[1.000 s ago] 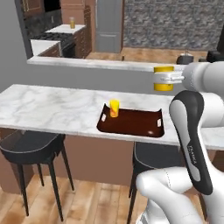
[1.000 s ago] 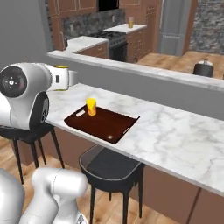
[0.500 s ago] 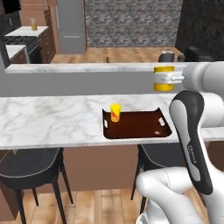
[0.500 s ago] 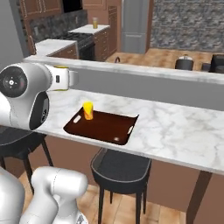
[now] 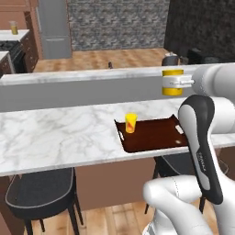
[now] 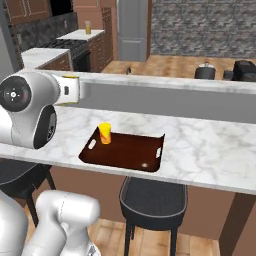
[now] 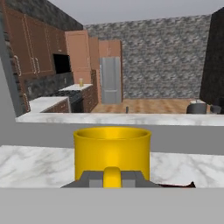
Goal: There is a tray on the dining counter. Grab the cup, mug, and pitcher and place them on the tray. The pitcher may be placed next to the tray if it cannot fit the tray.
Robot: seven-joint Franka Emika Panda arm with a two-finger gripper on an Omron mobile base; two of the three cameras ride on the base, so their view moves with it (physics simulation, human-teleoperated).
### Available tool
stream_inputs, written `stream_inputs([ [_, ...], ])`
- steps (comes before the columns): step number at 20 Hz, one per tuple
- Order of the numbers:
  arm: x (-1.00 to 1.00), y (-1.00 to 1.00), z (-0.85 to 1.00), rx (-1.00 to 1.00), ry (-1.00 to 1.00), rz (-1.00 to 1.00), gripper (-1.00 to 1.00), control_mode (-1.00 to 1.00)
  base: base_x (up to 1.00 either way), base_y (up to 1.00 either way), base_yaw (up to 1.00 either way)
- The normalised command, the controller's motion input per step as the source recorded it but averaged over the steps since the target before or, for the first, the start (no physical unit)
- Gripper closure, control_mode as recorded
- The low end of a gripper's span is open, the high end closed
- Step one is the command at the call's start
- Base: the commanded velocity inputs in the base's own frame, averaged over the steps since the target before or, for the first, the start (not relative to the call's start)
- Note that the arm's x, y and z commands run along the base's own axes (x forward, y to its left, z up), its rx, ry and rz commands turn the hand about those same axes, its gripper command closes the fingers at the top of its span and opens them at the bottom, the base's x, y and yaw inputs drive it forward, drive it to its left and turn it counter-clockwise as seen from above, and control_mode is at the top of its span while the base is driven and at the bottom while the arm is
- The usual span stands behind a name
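Right of frame, the gripper [image 5: 170, 82] has its fingers clamped on the yellow mug [image 5: 172, 82], held high above the tray [image 5: 153, 134]; the cup [image 5: 131, 123] stands at the tray's left end.

A grey stone-clad rear wall [image 5: 117, 23] and wooden plank floor [image 5: 105, 58] were observed. Brown cabinets [image 7: 26, 52], a grey refrigerator [image 6: 132, 30] and black stools [image 6: 150, 197] were noted.
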Motion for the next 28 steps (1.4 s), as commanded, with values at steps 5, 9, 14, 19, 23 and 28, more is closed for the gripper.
stream_inputs([
  [5,0.00,0.00,0.00,0.00,0.00,0.00,1.00,1.00,0.48,0.26,-0.15],
  [9,0.00,0.00,0.00,0.00,0.00,0.00,1.00,1.00,0.54,0.19,-0.14],
  [14,0.00,0.00,0.00,0.00,0.00,0.00,1.00,1.00,0.15,0.04,-0.05],
  [19,0.00,0.00,0.00,0.00,0.00,0.00,1.00,-1.00,0.00,0.00,0.00],
  [23,-0.01,-0.10,-0.27,0.00,0.00,0.12,1.00,-1.00,0.00,0.00,0.00],
  [28,-0.03,-0.30,-0.74,-0.01,0.00,0.27,1.00,-1.00,0.00,0.00,0.00],
])
